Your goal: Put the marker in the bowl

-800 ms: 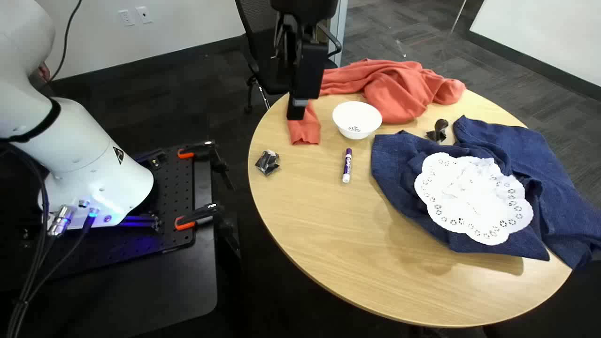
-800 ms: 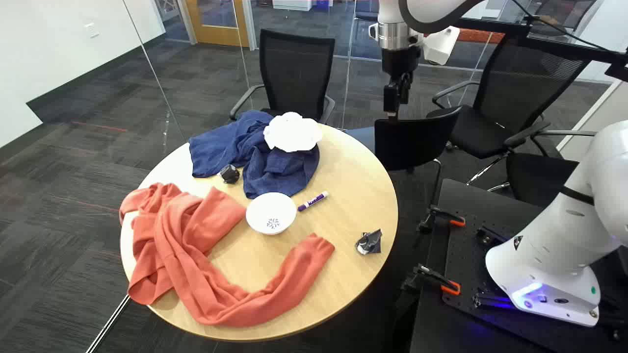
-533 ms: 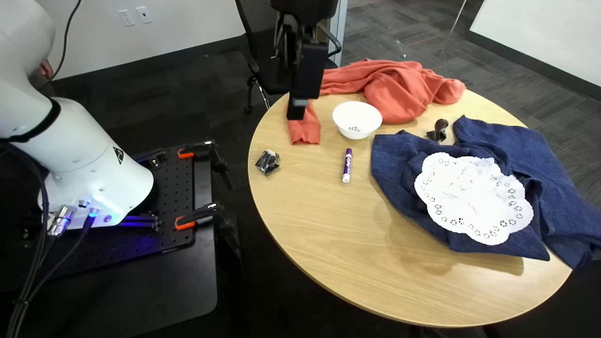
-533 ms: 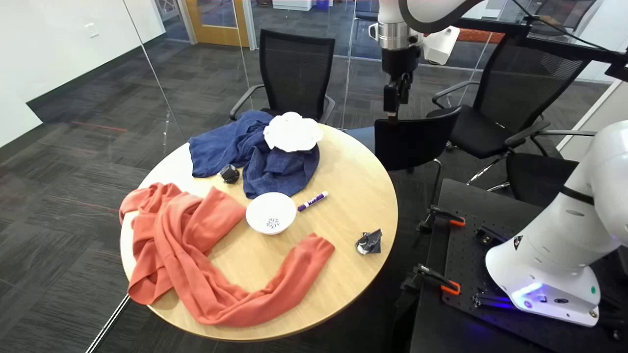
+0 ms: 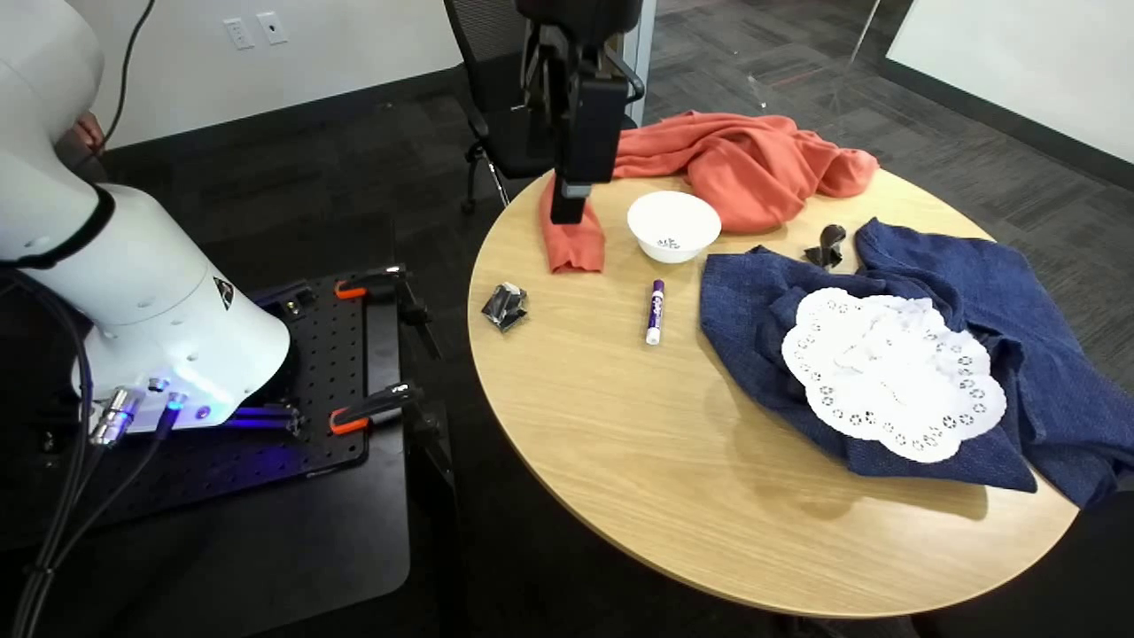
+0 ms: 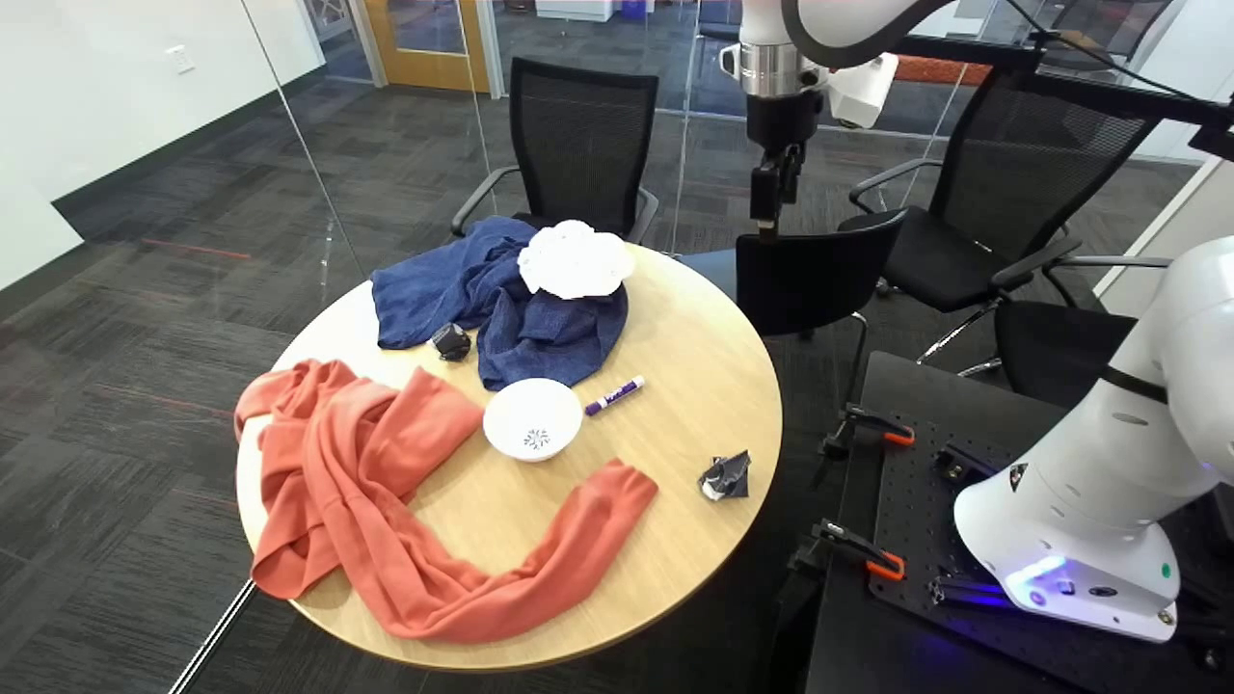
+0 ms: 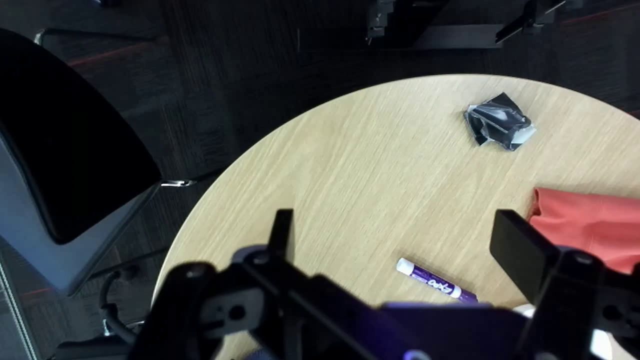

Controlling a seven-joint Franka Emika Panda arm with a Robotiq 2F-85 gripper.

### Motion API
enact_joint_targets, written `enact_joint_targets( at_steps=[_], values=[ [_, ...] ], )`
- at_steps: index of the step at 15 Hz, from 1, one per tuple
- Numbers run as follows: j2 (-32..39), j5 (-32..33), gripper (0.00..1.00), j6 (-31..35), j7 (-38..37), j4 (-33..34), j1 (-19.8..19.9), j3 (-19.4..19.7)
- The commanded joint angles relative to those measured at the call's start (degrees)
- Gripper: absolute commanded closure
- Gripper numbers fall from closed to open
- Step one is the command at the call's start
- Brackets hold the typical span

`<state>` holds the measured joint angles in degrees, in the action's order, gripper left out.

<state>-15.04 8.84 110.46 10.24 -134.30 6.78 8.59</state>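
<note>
The marker, purple with white bands and a white end, lies on the table in both exterior views (image 5: pixel 656 313) (image 6: pixel 614 396) and the wrist view (image 7: pixel 435 281). The small white bowl stands upright close to the marker's purple end in both exterior views (image 5: pixel 673 226) (image 6: pixel 533 420). In the wrist view the bowl (image 7: pixel 601 345) is mostly hidden behind the gripper. My gripper is open and empty, pointing down high above the table, in both exterior views (image 5: pixel 568 206) (image 6: pixel 767 227). In the wrist view the marker shows between and below the wide-apart fingertips (image 7: pixel 395 220).
An orange cloth (image 5: pixel 753 168) lies beside the bowl. A dark blue cloth (image 5: pixel 753 301) with a white lace doily (image 5: pixel 890 372) lies near the marker. A crumpled black wrapper (image 7: pixel 500 122) sits near the table edge, and a small black object (image 6: pixel 450 342) by the blue cloth.
My gripper has shifted slightly, to the right in an exterior view and a little left in an exterior view, toward the table. The marker and bowl have not moved.
</note>
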Motion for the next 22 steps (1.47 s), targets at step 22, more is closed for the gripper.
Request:
enact_joint_targets(
  at_steps=[22],
  values=[
    [13.3, -7.7, 0.0, 23.8, 39.0, -0.1, -6.7, -5.6]
  ],
)
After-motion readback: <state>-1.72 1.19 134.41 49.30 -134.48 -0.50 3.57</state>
